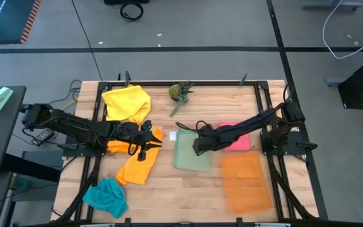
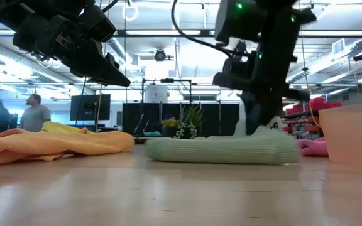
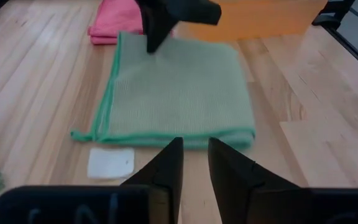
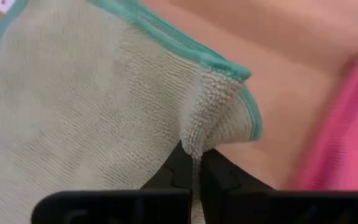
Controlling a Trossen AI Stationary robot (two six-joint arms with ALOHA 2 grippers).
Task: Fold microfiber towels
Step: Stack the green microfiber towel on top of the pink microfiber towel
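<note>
With right gripper (image 4: 192,163) pinching pale green towel (image 4: 92,118)

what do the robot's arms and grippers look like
Both arms are dark, nearly black, jointed links with black cables looped alongside. The left gripper ends in two flat, tapered dark fingers on a black crossbar. The right gripper has the same dark wedge fingers. Small green lights glow on the arm housing in the low view.

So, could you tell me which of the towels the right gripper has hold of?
The pale green towel mid-table: the right gripper is pinching its corner. The pink towel lies beside it, untouched.
</note>
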